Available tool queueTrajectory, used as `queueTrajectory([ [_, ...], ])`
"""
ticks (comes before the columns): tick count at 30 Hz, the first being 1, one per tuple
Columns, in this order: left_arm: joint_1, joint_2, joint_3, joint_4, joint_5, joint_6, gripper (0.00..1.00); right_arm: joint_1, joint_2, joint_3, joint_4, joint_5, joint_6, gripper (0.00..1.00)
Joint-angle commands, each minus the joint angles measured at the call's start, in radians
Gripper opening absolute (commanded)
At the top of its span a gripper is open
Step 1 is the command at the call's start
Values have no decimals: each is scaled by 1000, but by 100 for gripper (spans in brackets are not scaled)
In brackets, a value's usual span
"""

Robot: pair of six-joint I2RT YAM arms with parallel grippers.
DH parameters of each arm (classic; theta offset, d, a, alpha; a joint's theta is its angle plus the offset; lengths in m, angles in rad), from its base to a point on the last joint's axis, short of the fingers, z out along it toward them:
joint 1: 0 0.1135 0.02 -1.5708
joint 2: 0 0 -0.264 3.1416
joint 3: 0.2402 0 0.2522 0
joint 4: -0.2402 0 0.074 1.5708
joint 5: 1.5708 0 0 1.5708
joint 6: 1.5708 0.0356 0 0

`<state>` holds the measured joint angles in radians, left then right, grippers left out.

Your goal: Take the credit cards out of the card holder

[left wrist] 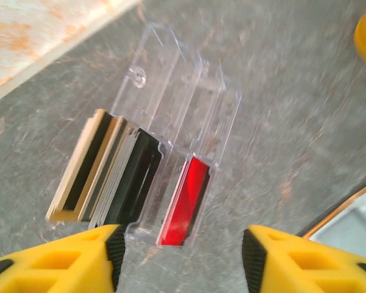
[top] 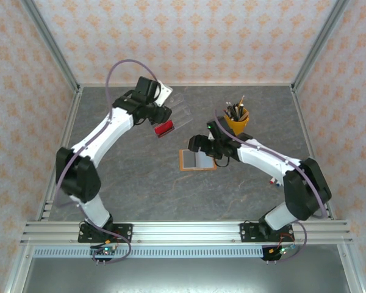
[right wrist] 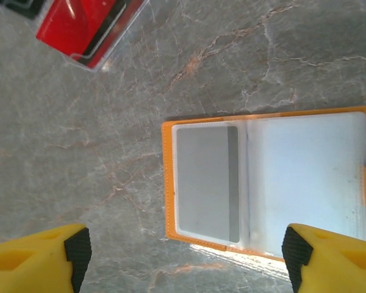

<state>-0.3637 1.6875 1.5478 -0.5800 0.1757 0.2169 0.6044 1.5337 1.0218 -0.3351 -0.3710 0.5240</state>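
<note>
Top view: the card holder (top: 181, 160) lies open and flat near the middle of the grey table (top: 140, 183), with the right arm (top: 262, 155) reaching over it. The left arm (top: 104, 137) stretches toward the far left, above a clear case (top: 182, 116) that holds a red card (top: 163, 129). A yellow cup of pens (top: 236, 121) stands behind.

Left wrist view: the left gripper (left wrist: 182, 253) hangs over the clear case with its jaws apart and empty. The red card stands on edge there, beside darker cards (left wrist: 119, 177).

Right wrist view: the right gripper (right wrist: 186, 256) is spread wide and holds nothing, just short of the holder. A grey card (right wrist: 206, 183) sits in the holder's left clear pocket and is probably the next to draw. It wants a flat slide along the pocket with the holder pinned, or the whole holder may lift
</note>
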Motion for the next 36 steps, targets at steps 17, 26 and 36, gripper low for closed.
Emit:
queueTrajectory([
  [17,8,-295,-445,232,15,-611,100,98,301,156,-256,236,-126,74],
  [26,-2,-203,-543,295,244,-826,99,91,368,138,-253,242,-116,55],
  [36,-115,-34,-572,487,418,-1012,76,43,344,61,-175,162,-96,48],
])
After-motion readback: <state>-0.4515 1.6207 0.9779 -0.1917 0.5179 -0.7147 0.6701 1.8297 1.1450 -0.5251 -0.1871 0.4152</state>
